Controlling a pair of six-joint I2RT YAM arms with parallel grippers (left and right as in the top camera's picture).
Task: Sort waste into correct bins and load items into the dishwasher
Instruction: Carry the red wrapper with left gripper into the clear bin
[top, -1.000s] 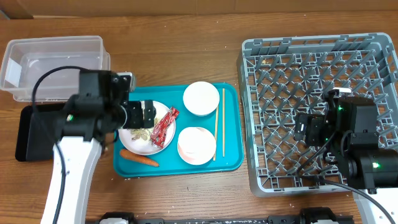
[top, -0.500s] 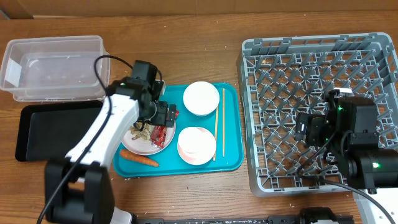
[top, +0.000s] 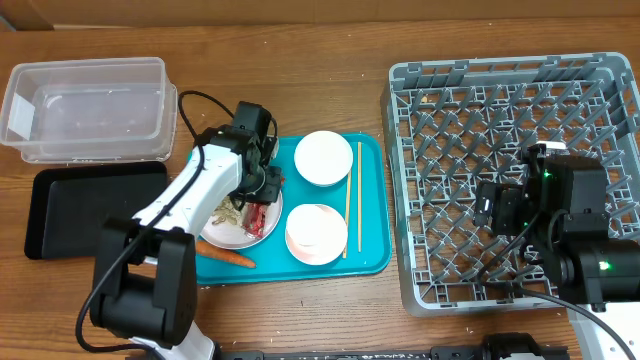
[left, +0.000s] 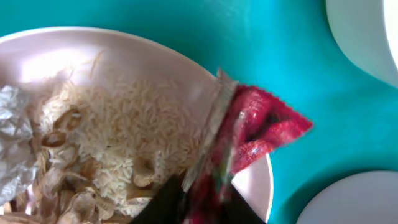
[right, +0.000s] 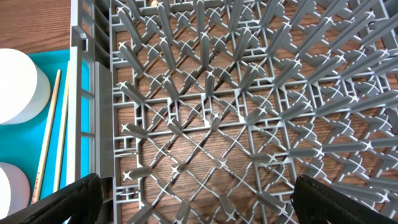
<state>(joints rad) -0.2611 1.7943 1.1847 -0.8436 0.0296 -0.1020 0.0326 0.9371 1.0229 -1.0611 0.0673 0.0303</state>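
A white plate on the teal tray holds rice, peanut shells, crumpled foil and a red snack wrapper. My left gripper is down at the plate's right edge, shut on the wrapper's middle; one end of the wrapper sticks out over the rim. In the overhead view the left gripper sits just above the wrapper. An orange carrot lies in front of the plate. My right gripper hangs open over the grey dish rack, holding nothing.
Two white bowls and wooden chopsticks share the teal tray. A clear tub stands at the far left, with a black tray in front of it. The rack fills the right side.
My left arm has swung right and down to the plate's right edge. Its jaws have gone from wide open to closed on the red wrapper. The right arm has not moved.
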